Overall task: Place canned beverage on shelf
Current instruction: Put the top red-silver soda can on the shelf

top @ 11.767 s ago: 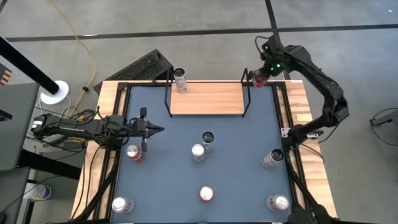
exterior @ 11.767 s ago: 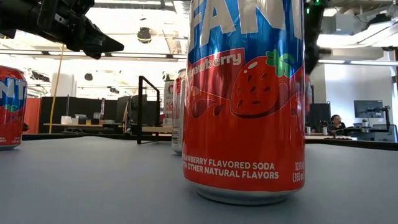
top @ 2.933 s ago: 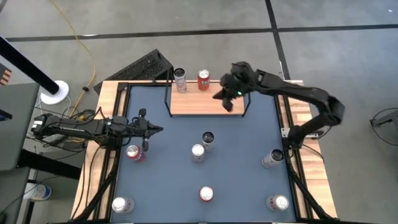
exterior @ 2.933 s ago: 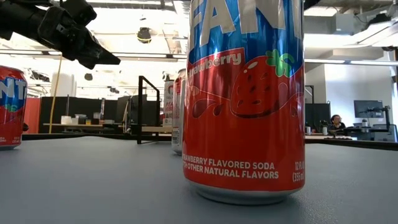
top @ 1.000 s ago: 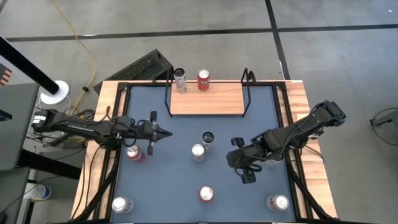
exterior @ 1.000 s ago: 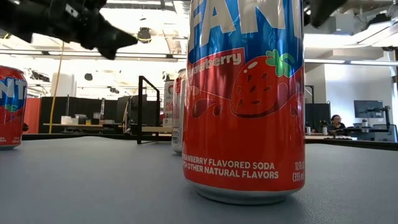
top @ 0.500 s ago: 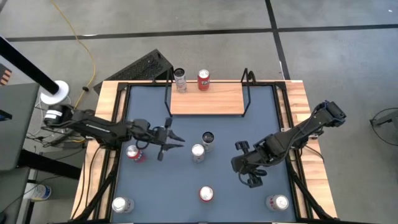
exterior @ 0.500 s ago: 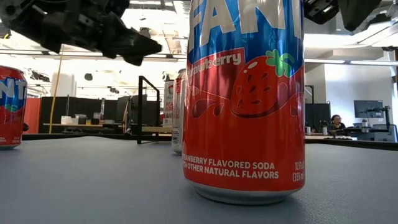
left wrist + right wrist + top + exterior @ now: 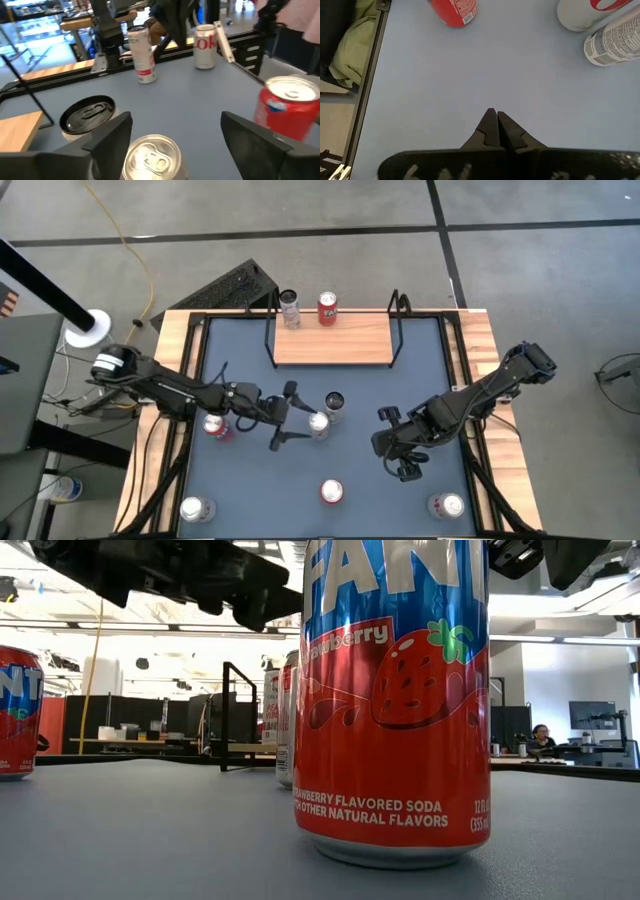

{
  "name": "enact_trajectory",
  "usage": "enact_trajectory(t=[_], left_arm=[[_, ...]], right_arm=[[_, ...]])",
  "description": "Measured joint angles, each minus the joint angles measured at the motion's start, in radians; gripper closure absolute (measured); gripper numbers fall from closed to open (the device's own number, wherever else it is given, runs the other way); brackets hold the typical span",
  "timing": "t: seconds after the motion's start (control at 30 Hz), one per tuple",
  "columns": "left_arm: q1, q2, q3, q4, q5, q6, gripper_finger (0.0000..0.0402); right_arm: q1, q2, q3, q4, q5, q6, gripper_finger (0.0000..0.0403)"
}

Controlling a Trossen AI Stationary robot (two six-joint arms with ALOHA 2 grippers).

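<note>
Left gripper [image 9: 296,415] spread wide, above and just short of the silver can [image 9: 318,423] just in front of the shelf [image 9: 332,340]; can seen between the fingers [image 9: 112,136] in the left wrist view, not yet clamped. Likely fault: tipping or shoving of the silver can into the dark can [image 9: 334,400] just beside it on the shelf side, caused by an off-centre approach or one finger striking first. Right gripper [image 9: 400,450] pressed closed, empty, idle well to the right of the silver can.
</note>
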Motion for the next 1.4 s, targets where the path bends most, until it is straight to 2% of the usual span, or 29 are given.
enact_trajectory(t=[0.17,0.33,0.6,0.87,1.17,1.27,1.4], left_arm=[[-0.006,0.048,0.043,-0.077,-0.074,-0.001,0.0088],[-0.001,0.087,0.047,-0.086,-0.141,0.002,0.0088],[0.000,0.141,0.047,-0.085,-0.138,-0.074,0.0088],[0.000,0.200,0.048,-0.045,-0.146,-0.082,0.0088],[0.000,0.202,0.048,-0.041,-0.147,-0.139,0.0088],[0.000,0.202,0.048,-0.062,-0.147,-0.134,0.0101],[0.000,0.202,0.048,-0.064,-0.144,-0.135,0.0136]], right_arm=[[0.000,0.000,0.000,0.002,0.000,0.000,0.0403],[0.000,0.000,0.000,0.005,0.001,0.000,0.0403],[0.000,0.000,0.000,0.010,0.002,-0.001,0.0403],[0.000,0.000,0.000,0.014,0.025,-0.002,0.0403],[0.000,0.000,0.000,0.015,0.026,-0.002,0.0403],[0.000,0.000,0.000,0.015,0.026,-0.002,0.0403],[0.000,0.000,0.000,0.015,0.027,-0.002,0.0403]])
